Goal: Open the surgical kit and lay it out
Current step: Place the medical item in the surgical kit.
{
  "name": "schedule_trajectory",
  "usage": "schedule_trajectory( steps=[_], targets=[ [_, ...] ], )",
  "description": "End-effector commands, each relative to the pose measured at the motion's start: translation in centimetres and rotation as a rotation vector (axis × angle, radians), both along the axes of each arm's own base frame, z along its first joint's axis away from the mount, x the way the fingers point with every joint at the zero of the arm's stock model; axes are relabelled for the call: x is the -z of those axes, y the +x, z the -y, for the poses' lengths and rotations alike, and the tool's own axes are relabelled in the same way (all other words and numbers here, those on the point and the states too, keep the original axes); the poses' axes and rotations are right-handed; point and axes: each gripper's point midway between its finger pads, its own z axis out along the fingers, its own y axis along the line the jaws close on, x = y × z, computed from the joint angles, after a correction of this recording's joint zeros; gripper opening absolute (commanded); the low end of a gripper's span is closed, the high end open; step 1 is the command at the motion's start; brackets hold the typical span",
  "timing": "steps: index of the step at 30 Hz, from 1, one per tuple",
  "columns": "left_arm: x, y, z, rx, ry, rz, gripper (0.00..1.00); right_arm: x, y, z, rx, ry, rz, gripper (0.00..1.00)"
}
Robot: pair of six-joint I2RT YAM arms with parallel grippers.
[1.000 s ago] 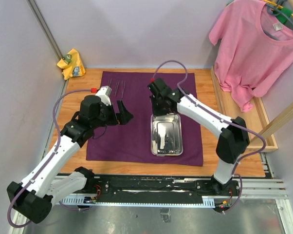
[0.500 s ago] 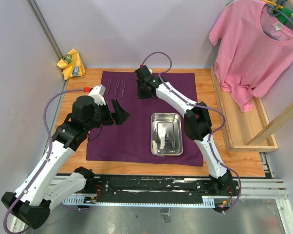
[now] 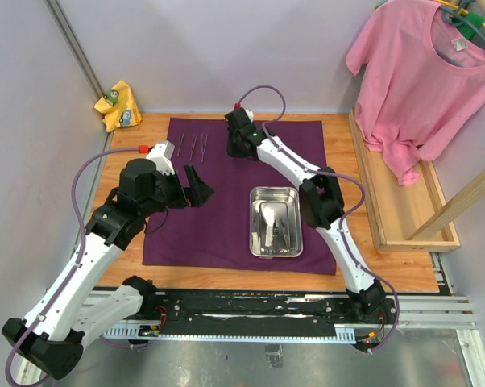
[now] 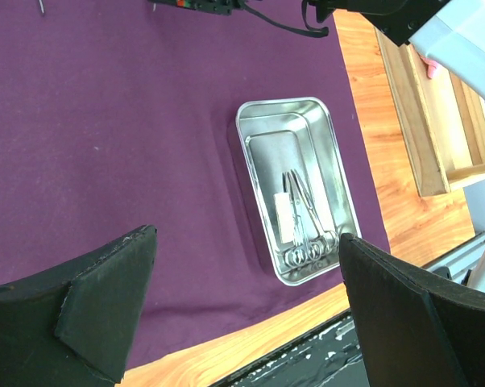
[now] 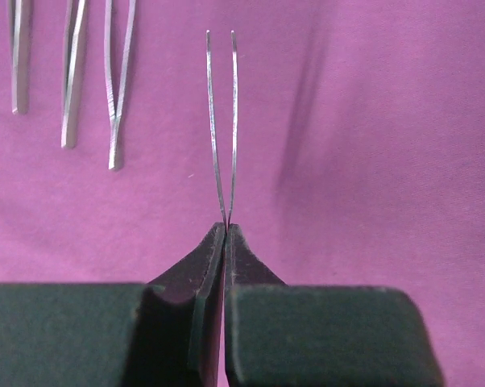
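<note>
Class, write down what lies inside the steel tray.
In the steel tray lie ring-handled instruments and a small white piece; whatever is beneath them is covered.

The left arm (image 3: 77, 274) and the right arm (image 3: 287, 163) are wearing white shells over their long links, with bulky black housings at the joints. A thin lilac cable (image 3: 75, 193) is looping along each arm, ending in a small red plug (image 3: 143, 149). The left gripper (image 4: 246, 238) is showing broad, matte black fingers (image 4: 105, 310) with angular edges; the right gripper (image 5: 225, 232) is showing the same black, tapering to thin tips.
</note>
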Motion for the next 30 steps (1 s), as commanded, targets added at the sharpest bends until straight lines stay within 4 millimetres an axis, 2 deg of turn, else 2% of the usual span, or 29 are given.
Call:
schedule_trajectory(
  steps=[1, 16, 30],
  targets=[
    [-1.1, 0.1, 0.2, 0.004, -0.015, 0.027, 0.99, 0.3, 1.9, 3.0, 0.062, -0.049, 0.028, 0.01],
    [-0.5, 0.6, 0.4, 0.0, -0.006, 0.015, 0.99, 4.5, 2.3, 4.3, 0.052, -0.128, -0.015, 0.01],
    [0.1, 1.0, 0.6, 0.003, -0.001, 0.007, 0.99, 6.4, 2.4, 4.7, 0.049, -0.16, -0.035, 0.06]
  ],
)
